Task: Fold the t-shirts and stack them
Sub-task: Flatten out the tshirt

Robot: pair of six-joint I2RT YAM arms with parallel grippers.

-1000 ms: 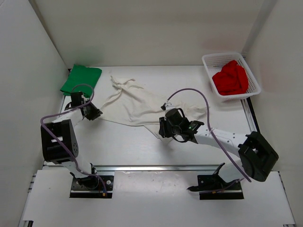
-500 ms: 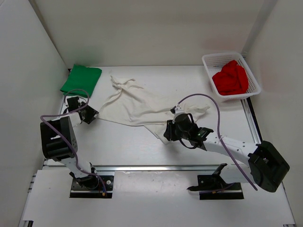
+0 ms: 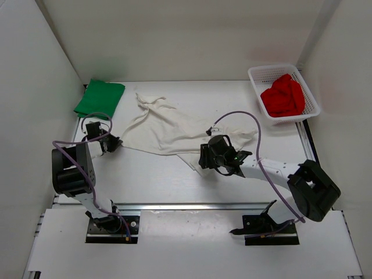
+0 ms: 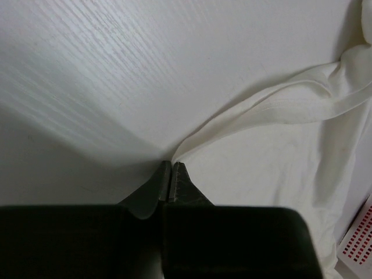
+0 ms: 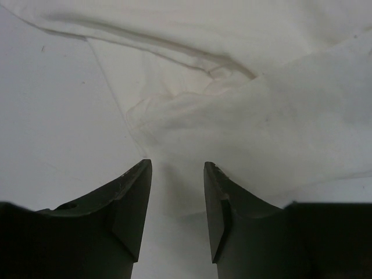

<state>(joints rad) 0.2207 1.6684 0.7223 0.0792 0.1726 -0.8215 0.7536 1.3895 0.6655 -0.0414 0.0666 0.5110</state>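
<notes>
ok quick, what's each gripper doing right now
Left gripper: closed, pinching an edge of the white t-shirt.
Right gripper: open, holding nothing, fingers just above the same shirt's near edge.

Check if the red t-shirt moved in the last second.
No. The red t-shirt lies in the same spot inside the white basket.

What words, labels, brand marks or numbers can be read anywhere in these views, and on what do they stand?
None can be read.
The green t-shirt, white t-shirt and red t-shirt are plain, with no print or tag showing.
The basket shows no label.
The left arm and right arm show no marking large enough to read.
</notes>
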